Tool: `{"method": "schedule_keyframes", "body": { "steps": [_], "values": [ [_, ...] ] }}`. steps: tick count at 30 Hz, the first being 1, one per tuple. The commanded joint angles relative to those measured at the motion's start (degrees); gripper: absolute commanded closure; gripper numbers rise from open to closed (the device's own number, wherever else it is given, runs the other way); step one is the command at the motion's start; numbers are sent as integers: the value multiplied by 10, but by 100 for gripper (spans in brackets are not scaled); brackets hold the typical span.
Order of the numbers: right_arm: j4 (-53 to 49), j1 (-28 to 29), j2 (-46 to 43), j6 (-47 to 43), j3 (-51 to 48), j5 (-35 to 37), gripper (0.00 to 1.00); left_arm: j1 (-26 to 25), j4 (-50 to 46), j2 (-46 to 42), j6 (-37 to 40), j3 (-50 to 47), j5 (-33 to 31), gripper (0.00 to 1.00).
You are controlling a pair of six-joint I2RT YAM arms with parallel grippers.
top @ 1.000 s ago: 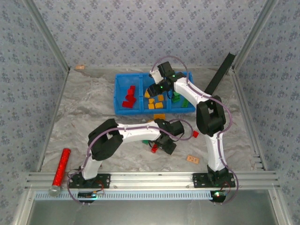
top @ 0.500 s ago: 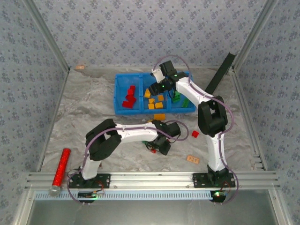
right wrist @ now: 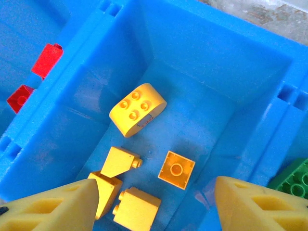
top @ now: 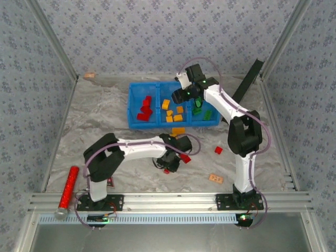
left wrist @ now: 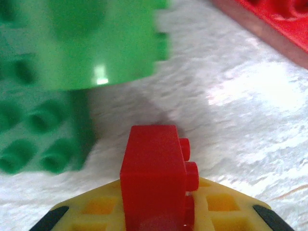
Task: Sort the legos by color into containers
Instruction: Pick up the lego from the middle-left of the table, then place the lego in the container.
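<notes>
At the table's near left edge, well to the left of the left pincer (top: 169, 161), lies a shiny red cylinder (top: 69, 185). The left pincer sits low over the pale table (top: 105, 121), clenched on a small red brick (left wrist: 154, 173); in the wrist view the brick's studs face the pincer's right. Just left of that pincer, loose green bricks (left wrist: 41, 139) rest on the table. Ahead and to its right lies a flat red piece (left wrist: 274, 21).

Beyond it stands the blue tray (top: 130, 107), with red bricks (top: 144, 109) in the left compartment. A stray orange-yellow brick (top: 178, 131) lies just outside the tray's near wall.

The right pincer (top: 188, 96) hangs above the tray, released, its yellow fingers (right wrist: 57, 207) wide apart with nothing between them. Below it, five orange-yellow bricks (right wrist: 137, 108) lie in the middle compartment. A green brick (right wrist: 293, 178) shows in the compartment to its right.

Nearer the arm bases than this pincer, a lone red brick (top: 218, 150) and a tan block (top: 215, 178) lie on the table. A black strip (top: 245, 83) leans off to its right.
</notes>
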Motion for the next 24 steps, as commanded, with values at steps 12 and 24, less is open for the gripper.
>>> {"method": "schedule_keyframes", "body": {
  "steps": [12, 24],
  "values": [
    [-3, 75, -199, 121, -197, 46, 33, 237, -7, -229, 89, 63, 1, 88],
    [65, 250, -320, 53, -447, 43, 25, 378, 50, -86, 127, 179, 13, 89]
  ]
}}
